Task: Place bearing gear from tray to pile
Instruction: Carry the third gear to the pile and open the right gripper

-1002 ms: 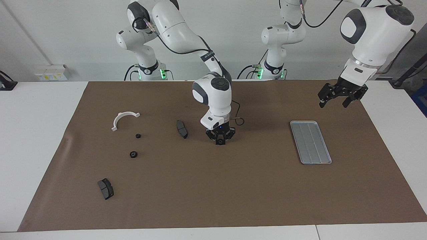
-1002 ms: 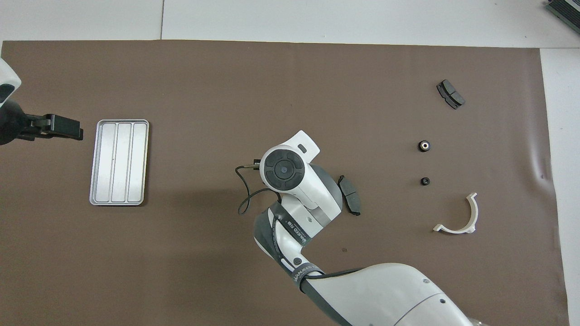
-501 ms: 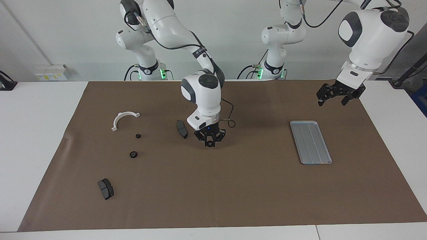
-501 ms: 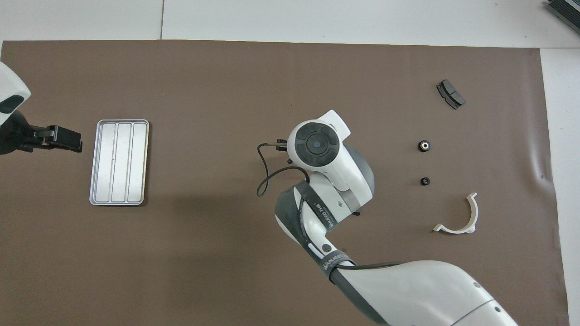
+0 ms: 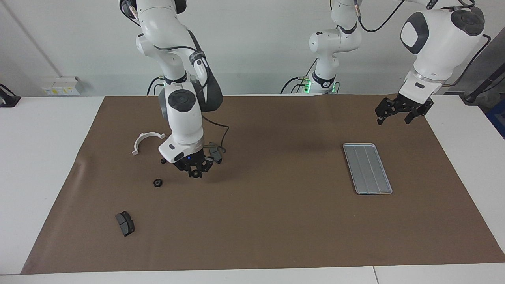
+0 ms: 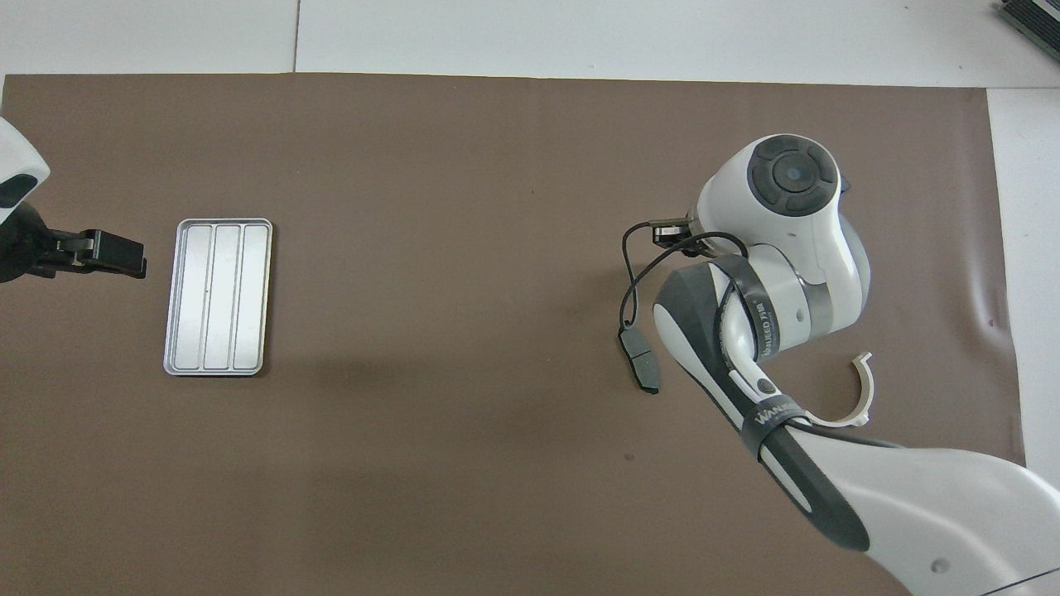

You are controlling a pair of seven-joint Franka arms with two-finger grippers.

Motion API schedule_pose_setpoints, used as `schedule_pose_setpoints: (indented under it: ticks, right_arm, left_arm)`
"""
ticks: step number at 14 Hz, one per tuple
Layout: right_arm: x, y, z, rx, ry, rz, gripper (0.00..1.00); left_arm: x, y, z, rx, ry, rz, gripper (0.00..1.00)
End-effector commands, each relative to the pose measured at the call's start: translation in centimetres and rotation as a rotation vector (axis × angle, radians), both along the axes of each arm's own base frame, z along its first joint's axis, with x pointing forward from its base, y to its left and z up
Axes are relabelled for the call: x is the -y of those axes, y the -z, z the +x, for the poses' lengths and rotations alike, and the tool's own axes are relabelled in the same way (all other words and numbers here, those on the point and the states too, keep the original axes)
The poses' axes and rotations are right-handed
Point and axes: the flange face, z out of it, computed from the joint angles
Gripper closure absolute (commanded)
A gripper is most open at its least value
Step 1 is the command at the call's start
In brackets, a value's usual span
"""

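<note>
Carrying gear [image 5: 195,173] clamped in right gripper [image 5: 195,172], seemingly, above the mat beside pile [image 5: 158,182] for release | left gripper [image 5: 402,114] waits, fingers apart (tray [image 5: 367,168] emptied)

A brown mat [image 5: 276,221] covered the counter [image 5: 43,157]. Relative to the tray [image 5: 367,168], gears [image 5: 158,182], pads [image 5: 125,223] and bracket [image 5: 145,140] lay toward the right arm's end.
</note>
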Motion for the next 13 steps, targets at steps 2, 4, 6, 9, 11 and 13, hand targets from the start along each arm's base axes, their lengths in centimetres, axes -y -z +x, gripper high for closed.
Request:
schedule_pose_setpoints:
  ticks: [2, 4, 6, 9, 11, 13]
  right_arm:
    - [4.6, 3.6, -2.4, 0.016, -0.050, 0.009, 1.00]
    - [5.7, 4.0, -2.6, 0.016, -0.044, 0.012, 1.00]
    - [6.0, 4.7, -2.7, 0.007, -0.037, 0.011, 1.00]
    - [6.6, 5.8, -3.2, 0.008, -0.026, 0.013, 0.87]
    - [6.7, 6.1, -3.5, 0.010, -0.025, 0.015, 0.74]
    - [6.7, 6.3, -3.6, 0.007, -0.024, 0.015, 0.48]
  left_arm:
    - [-0.4, -0.3, -0.9, -0.001, 0.003, 0.022, 0.00]
    - [-0.4, -0.3, -0.9, -0.001, 0.003, 0.022, 0.00]
    - [-0.4, -0.3, -0.9, -0.001, 0.003, 0.022, 0.00]
    - [-0.4, -0.3, -0.9, -0.001, 0.003, 0.022, 0.00]
    - [-0.4, -0.3, -0.9, -0.001, 0.003, 0.022, 0.00]
    - [-0.4, -0.3, -0.9, -0.001, 0.003, 0.022, 0.00]
